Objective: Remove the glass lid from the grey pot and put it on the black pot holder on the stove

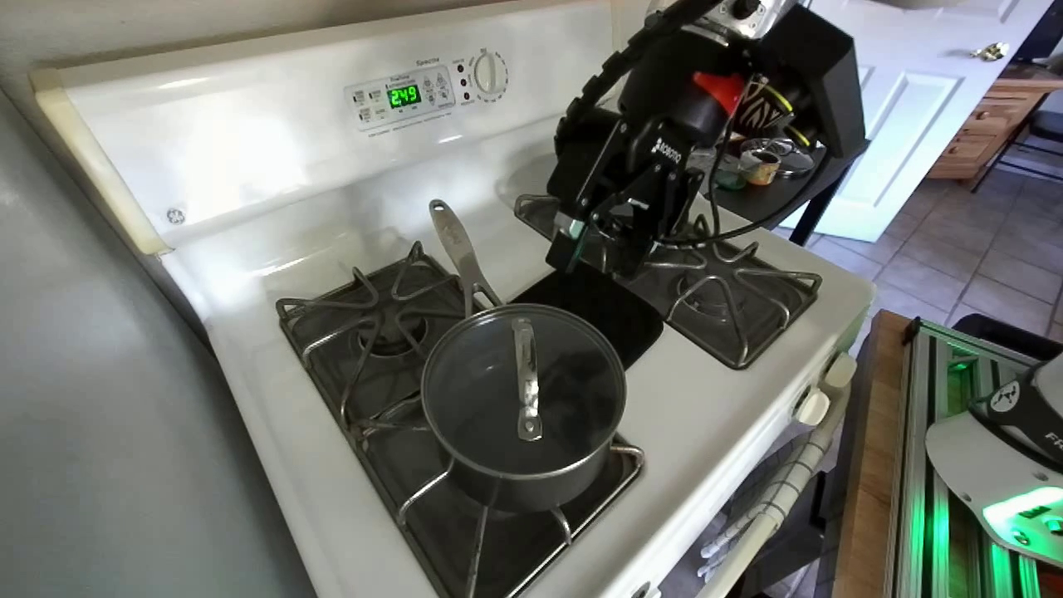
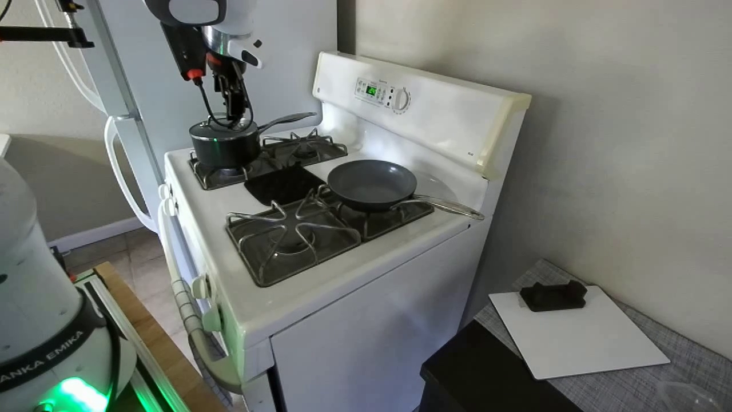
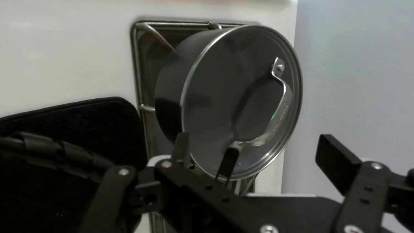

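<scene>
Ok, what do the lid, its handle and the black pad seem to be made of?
Lid: apparently glossy clear glass; it's see-through with faint reflections.
Handle: shiny metal, likely steel; silvery with bright glints.
Pad: matte black, perhaps fabric or silicone; dull, with a seam-like edge line.

Black end effector (image 3: 255, 147), silvery screws (image 3: 166, 164); ribbed black cable (image 3: 40, 145); white base (image 2: 91, 357), black band (image 2: 43, 357) lettered EMIKA; green light (image 2: 83, 392)

A kitchen, apparently in a home: the stove (image 1: 685, 403) bears a pot (image 2: 227, 151) and a pan (image 2: 372, 184), a towel (image 1: 781, 488) hangs along its front, and a fridge (image 2: 289, 66) stands just beside it. The floor (image 1: 947, 262) is tiled, and the panelled door (image 1: 905, 108) has a brassy knob (image 1: 991, 52).
</scene>
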You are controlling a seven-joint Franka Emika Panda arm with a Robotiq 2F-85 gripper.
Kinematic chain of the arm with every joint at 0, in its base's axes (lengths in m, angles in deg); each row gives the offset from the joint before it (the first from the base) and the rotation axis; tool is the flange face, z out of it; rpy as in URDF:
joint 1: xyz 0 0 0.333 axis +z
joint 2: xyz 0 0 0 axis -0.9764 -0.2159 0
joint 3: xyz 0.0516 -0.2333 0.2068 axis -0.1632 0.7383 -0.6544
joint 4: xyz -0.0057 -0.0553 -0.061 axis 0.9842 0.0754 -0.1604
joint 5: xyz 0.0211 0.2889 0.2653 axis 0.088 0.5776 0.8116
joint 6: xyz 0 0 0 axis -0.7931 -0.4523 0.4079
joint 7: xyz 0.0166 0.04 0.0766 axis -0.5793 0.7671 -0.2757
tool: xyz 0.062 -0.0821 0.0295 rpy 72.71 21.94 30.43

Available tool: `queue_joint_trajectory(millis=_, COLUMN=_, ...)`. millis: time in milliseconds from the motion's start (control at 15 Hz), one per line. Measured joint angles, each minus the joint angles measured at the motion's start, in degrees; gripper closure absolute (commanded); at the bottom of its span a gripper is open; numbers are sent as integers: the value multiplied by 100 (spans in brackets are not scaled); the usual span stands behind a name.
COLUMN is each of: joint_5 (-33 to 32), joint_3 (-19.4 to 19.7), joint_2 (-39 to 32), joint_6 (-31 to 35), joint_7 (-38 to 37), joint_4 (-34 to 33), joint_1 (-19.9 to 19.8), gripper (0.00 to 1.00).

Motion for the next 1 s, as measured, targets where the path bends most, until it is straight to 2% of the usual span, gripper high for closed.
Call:
queue_joint_trajectory(millis=333, joint_5=177, joint_3=-17, joint_2=-28, joint_6=-7, joint_7=8, joint_4=4, joint_1=25, gripper=0)
queue_joint_trajectory(millis=1000, joint_5=1505, joint_3=-209, joint_2=-432, joint_6=192, joint_7=488, joint_4=3, joint_1=110, gripper=0)
